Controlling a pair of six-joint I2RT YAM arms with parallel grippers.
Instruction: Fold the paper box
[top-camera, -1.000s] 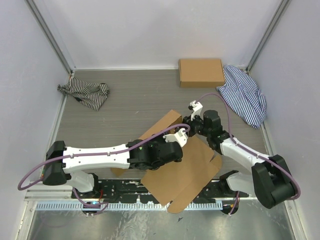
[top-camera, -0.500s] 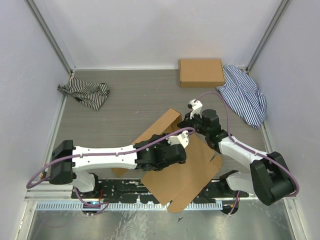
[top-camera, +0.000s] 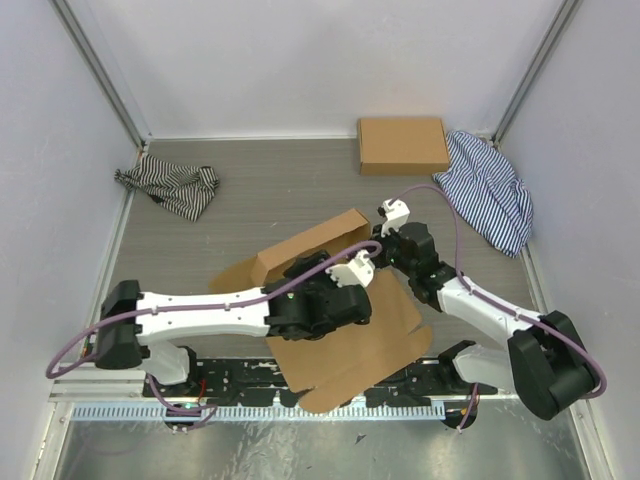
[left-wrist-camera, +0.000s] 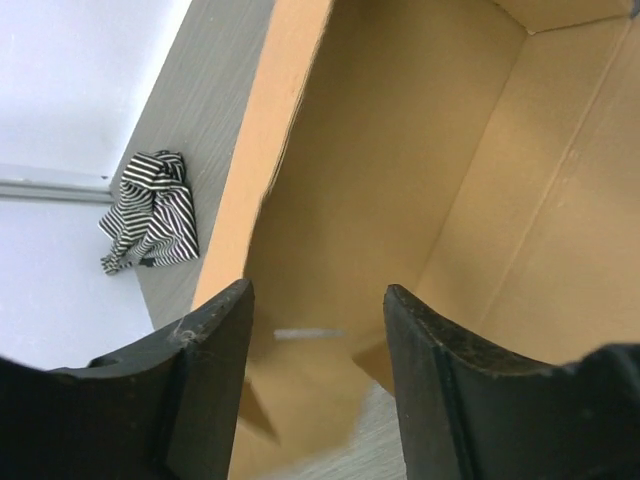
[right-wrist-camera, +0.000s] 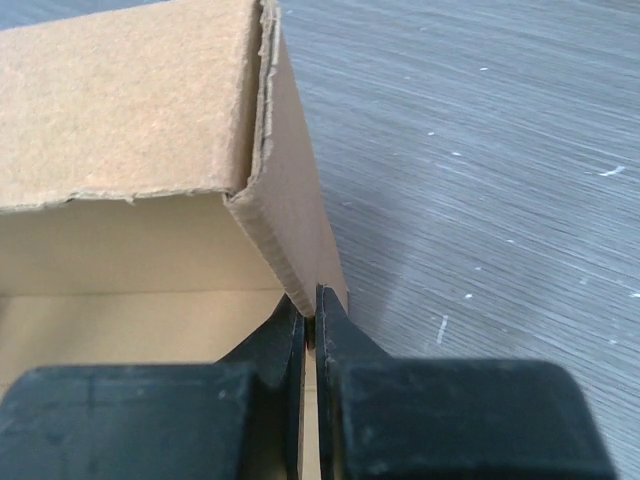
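Observation:
The paper box (top-camera: 345, 350) lies at the table's near middle, its flat brown panel on the table and one long wall (top-camera: 310, 243) raised. My right gripper (top-camera: 374, 248) is shut on the right end of that wall; in the right wrist view the fingers (right-wrist-camera: 285, 335) pinch the cardboard's corrugated edge (right-wrist-camera: 290, 265). My left gripper (top-camera: 305, 272) hovers open over the box's inside. In the left wrist view its fingers (left-wrist-camera: 215, 370) stand wide apart with nothing between them, and the box's inner wall and creases (left-wrist-camera: 400, 160) lie ahead.
Another brown cardboard box (top-camera: 403, 145), a neat closed rectangle, sits at the back right. A striped cloth (top-camera: 490, 190) lies beside it on the right. A darker striped cloth (top-camera: 170, 187) lies at the back left, the same cloth (left-wrist-camera: 150, 210) showing in the left wrist view.
My left gripper has opened and let go of the cardboard. The right gripper closed on the wall's end. The box's wall stands higher and the whole box has shifted left.

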